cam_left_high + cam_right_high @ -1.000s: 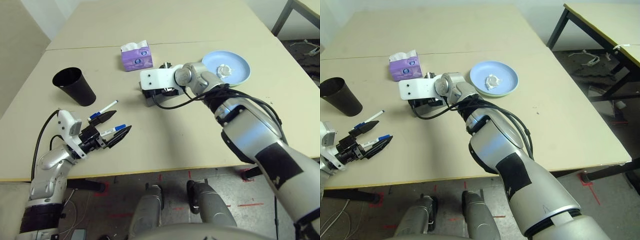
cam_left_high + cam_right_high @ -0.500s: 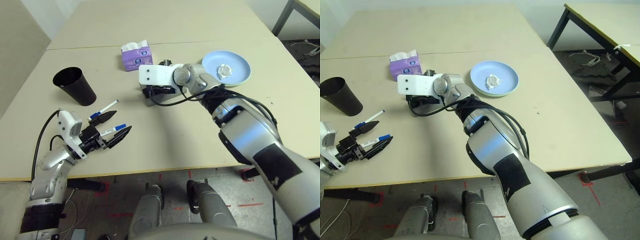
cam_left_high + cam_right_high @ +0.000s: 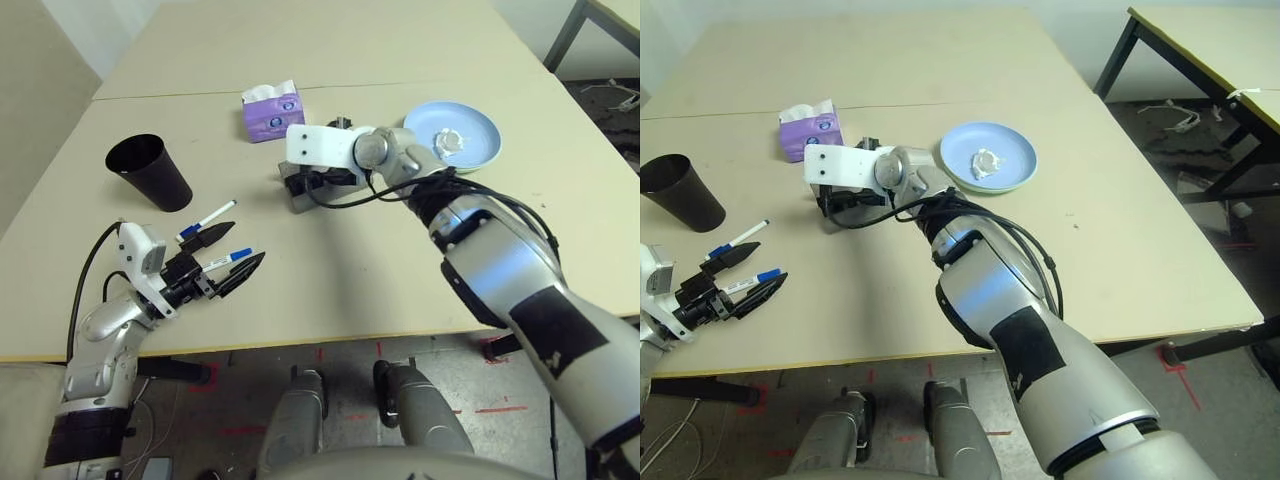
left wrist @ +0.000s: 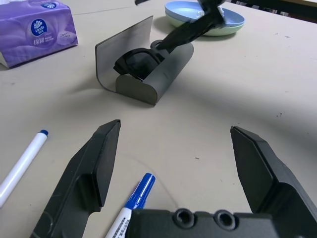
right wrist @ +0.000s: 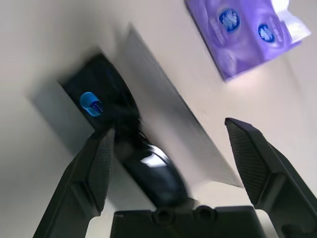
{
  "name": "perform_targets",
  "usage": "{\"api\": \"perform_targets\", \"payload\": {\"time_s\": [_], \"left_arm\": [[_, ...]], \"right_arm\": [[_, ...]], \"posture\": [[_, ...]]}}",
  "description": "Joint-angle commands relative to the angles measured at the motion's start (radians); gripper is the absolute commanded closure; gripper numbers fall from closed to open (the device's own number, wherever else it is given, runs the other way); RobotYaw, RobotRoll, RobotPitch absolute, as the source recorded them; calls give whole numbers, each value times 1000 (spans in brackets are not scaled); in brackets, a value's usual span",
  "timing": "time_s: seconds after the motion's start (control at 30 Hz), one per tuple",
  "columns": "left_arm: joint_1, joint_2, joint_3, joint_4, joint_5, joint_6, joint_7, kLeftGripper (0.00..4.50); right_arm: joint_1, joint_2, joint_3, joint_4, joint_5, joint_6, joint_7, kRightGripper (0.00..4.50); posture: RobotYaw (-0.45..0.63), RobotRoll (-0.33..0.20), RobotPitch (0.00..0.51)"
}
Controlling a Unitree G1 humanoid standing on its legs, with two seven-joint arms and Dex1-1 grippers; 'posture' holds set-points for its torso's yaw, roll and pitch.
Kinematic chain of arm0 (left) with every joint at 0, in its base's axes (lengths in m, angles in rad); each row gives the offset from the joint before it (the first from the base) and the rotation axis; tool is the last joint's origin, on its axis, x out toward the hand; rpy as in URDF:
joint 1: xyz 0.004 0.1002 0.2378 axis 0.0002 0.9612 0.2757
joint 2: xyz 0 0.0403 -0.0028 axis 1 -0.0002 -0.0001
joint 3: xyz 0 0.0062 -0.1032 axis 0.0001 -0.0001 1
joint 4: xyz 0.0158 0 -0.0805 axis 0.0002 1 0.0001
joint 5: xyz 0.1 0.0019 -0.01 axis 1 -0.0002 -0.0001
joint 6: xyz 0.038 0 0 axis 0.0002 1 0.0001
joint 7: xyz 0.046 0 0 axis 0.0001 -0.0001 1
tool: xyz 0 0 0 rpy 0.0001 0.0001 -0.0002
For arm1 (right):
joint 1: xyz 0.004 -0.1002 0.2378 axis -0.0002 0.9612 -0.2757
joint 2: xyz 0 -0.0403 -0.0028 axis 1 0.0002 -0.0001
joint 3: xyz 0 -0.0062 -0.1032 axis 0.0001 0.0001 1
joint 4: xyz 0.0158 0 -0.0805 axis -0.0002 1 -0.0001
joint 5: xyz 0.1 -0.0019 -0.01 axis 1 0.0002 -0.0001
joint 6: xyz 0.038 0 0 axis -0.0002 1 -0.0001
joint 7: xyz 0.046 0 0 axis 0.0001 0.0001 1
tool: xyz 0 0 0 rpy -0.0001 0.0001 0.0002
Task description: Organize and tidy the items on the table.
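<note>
Items spread over table [image 3: 330, 270]. Left: cup [image 3: 150, 172] upright; two markers [image 3: 206, 216] near left gripper [image 4: 173, 163], which rests low, jaws spread, empty. Centre: case [image 4: 143, 74] open, lid up, sunglasses [image 4: 136, 60] inside; tissue box [image 3: 272, 112] behind. Right gripper [image 5: 171, 163] hovers over case, jaws wide, holding nothing. Right: plate [image 3: 485, 140] carries paper wad [image 3: 447, 140]. Your step looks like shutting case: check glasses sit fully inside, press lid down slowly, keep case from sliding.
</note>
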Motion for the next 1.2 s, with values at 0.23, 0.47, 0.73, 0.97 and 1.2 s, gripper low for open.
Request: {"api": "perform_targets", "payload": {"time_s": [0.23,0.47,0.73,0.97,1.2], "left_arm": [[23,8,3,6,5,-1,-16,0],[-14,14,-8,37,12,4,-35,0],[-40,21,-2,72,20,-11,-43,0],[-60,29,17,104,10,-12,-48,0],[-66,19,6,109,19,-17,-43,0]], "right_arm": [[397,-361,-270,-742,379,449,322,13],[734,-389,-482,-1035,653,379,333,13],[964,-474,-462,-970,708,59,569,13],[1009,-497,-424,-941,748,-82,726,13],[965,-473,-434,-876,812,-75,726,13]], "posture": [[-64,0,181],[-100,0,182],[-109,0,180],[-111,0,171],[-104,0,170]]}}
